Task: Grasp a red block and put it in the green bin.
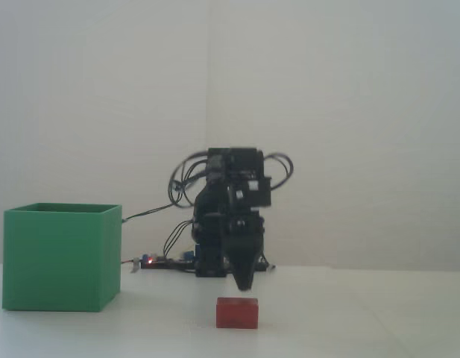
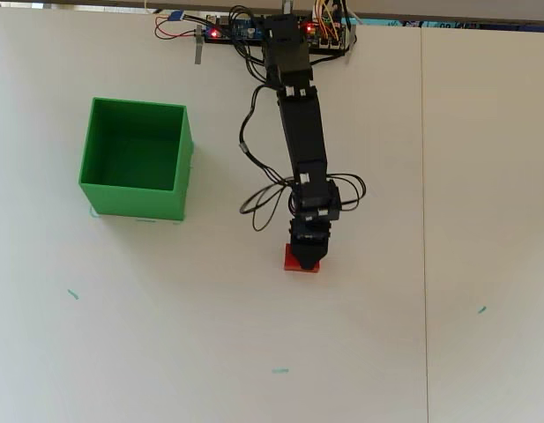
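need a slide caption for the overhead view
Gripper poised over the red block, green bin off to the left.

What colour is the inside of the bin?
Green, the same as its outer walls. The overhead view shows the bin interior best.
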`<state>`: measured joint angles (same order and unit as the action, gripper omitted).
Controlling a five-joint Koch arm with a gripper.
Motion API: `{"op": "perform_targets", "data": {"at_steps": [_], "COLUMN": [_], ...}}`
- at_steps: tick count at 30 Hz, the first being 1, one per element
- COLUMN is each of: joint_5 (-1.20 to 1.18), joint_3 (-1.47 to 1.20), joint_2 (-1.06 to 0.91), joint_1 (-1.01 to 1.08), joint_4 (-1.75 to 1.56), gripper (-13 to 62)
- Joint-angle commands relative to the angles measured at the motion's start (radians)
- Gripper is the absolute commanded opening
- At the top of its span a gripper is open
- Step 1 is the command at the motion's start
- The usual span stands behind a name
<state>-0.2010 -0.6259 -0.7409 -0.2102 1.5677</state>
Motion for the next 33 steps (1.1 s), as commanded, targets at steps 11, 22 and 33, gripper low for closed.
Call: {"op": "perform_targets", "data": {"at_steps": [11,22,33], "joint_5": [0.002,0.086,0.02], "joint_3": [0.063,0.061,0.014], "joint_2": [0.026,0.077,0.104], "joint_1": [-0.008,0.015,0.049], "joint_4": [-0.069,-0.126,-0.104], "gripper": [34.5,32.8,8.3]}}
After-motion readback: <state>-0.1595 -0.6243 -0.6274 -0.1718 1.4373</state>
